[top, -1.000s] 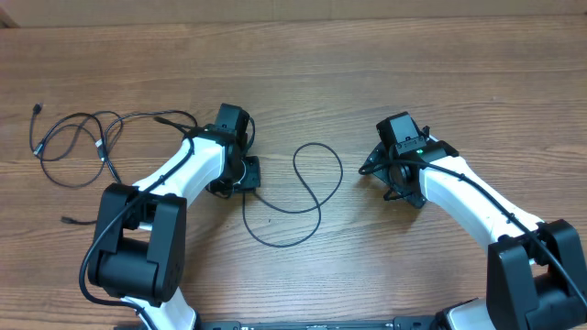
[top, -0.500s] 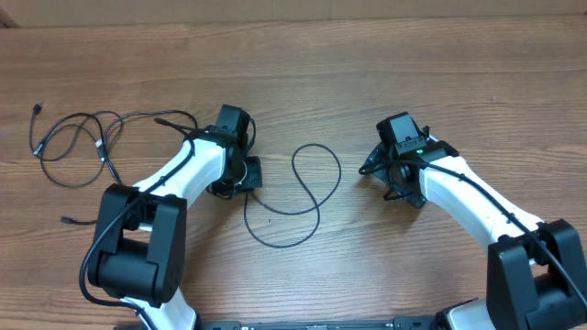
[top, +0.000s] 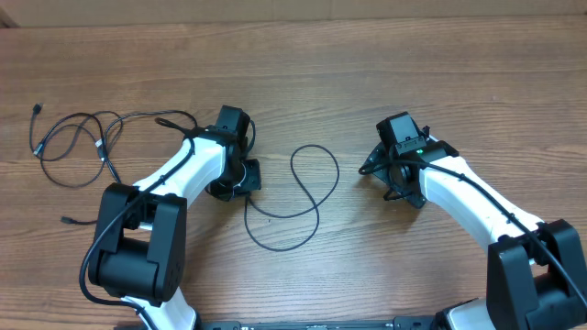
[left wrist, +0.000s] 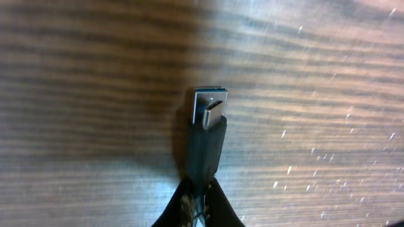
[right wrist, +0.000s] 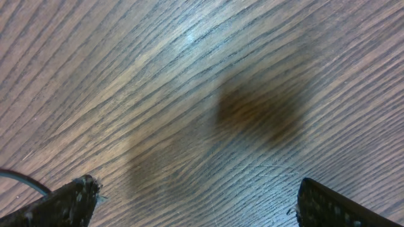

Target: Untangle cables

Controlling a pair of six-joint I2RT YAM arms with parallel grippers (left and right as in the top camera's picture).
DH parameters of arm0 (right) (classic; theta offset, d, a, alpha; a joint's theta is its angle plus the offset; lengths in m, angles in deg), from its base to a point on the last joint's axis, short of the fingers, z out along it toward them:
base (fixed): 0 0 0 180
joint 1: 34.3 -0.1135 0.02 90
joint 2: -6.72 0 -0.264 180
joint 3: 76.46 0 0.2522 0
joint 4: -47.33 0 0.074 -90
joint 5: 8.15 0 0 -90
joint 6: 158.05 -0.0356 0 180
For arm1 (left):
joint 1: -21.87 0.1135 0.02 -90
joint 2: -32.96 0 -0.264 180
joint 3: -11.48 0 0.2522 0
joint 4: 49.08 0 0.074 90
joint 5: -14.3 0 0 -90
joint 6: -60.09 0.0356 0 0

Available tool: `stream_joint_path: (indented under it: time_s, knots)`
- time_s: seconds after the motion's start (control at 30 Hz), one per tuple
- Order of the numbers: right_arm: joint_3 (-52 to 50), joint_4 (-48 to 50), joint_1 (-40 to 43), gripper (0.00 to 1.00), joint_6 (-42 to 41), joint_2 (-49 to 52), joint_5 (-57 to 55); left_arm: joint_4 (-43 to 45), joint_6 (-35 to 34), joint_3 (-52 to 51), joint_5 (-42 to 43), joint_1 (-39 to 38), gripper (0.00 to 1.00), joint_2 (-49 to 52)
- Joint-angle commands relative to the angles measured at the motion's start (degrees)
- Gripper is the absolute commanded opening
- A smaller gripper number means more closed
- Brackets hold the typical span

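One cable (top: 337, 170) lies apart, looped mid-table (top: 413, 73); L fingers (left wrist: 172, 214) shut tight on its plug (left wrist: 207, 126). R fingers (right wrist: 63, 202) wide open, empty. Other cables (top: 99, 147) far left, tangled. Prob. most work left.

One thin black cord (top: 337, 169), slack and flat on the wood, lies between the left pincer (top: 240, 180) and the right pincer (top: 390, 174). It curls into two open loops and crosses itself. Its black plug with a silvery tip (left wrist: 209, 108) sticks out straight ahead of the left pincer's fingertips (left wrist: 178, 203), which are clamped on the plug body, tip just above the wood. A tangle of thin black cords (top: 83, 142), loosely looped with small plug ends, lies well apart on the left pincer's far left. One strand reaches towards that arm.
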Motion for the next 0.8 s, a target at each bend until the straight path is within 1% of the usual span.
stream_joint_path:
  time_s: [0.0,0.1,0.2,0.43,0.53,0.63,0.77]
  knots:
    - [-0.3,0.3,0.2,1.0,-0.4,-0.9,0.1,-1.4,1.1,3.0,-2.0,-0.3,0.04,-3.7]
    - [-0.3,0.3,0.2,1.0,-0.4,-0.9,0.1,-3.5,1.1,6.6,-5.9,-0.5,0.04,-9.3]
    - [-0.3,0.3,0.2,1.0,-0.4,-0.9,0.1,-4.9,1.1,10.3,-6.6,-0.5,0.04,-14.2]
    - [-0.3,0.3,0.2,1.0,-0.4,-0.9,0.1,-4.8,1.1,17.4,-3.8,-0.5,0.04,-24.6]
    - [-0.3,0.3,0.2,1.0,-0.4,-0.9,0.1,-4.2,1.7,18.8,-0.1,-0.9,0.04,-28.1]
    - [-0.3,0.3,0.2,1.0,-0.4,-0.9,0.1,-3.9,3.7,18.8,-0.4,-2.8,0.04,-30.0]
    - [-0.3,0.3,0.2,1.0,-0.4,-0.9,0.1,-5.0,5.4,18.7,-5.3,-6.5,0.04,-29.8]
